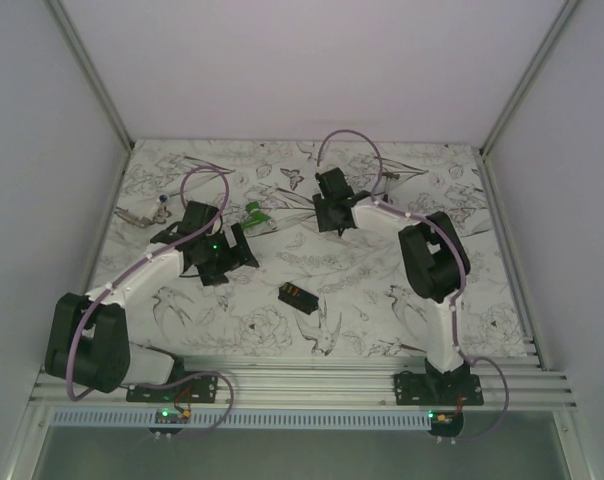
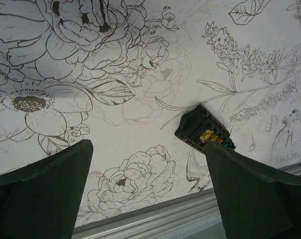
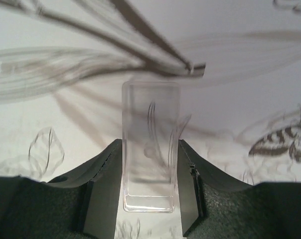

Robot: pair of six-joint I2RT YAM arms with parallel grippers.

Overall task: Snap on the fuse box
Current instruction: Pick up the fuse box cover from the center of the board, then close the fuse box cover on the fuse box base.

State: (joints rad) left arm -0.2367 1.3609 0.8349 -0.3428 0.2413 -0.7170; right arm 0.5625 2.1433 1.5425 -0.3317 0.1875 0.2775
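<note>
— Where is the fuse box (image 1: pixel 298 297) found?

— It is seen lying on the flower-printed worktop (image 1: pixel 382 280), about midway between the two arms and nearer the front rail than either gripper. It is touched by nothing. In the left wrist view, small yellow-orange pieces are shown along its middle, and its far end is hidden behind the right-hand finger.

— How are the jaws of the left gripper (image 1: pixel 232 255) set?

— They are spread wide and nothing is held between them; printed flowers and the fuse box are seen in the gap. The gripper is held above the worktop, to the left of the box and apart from it.

— And the right gripper (image 1: pixel 332 215)?

— Its jaws are pressed against the two long sides of a clear cover (image 3: pixel 150 149), so the piece is pinched between them. The worktop's pattern is seen through it. This gripper is placed farther back, well apart from the box.

— Is anything else noted?

— A small green piece (image 1: pixel 254 212) is seen lying between the two grippers.
</note>
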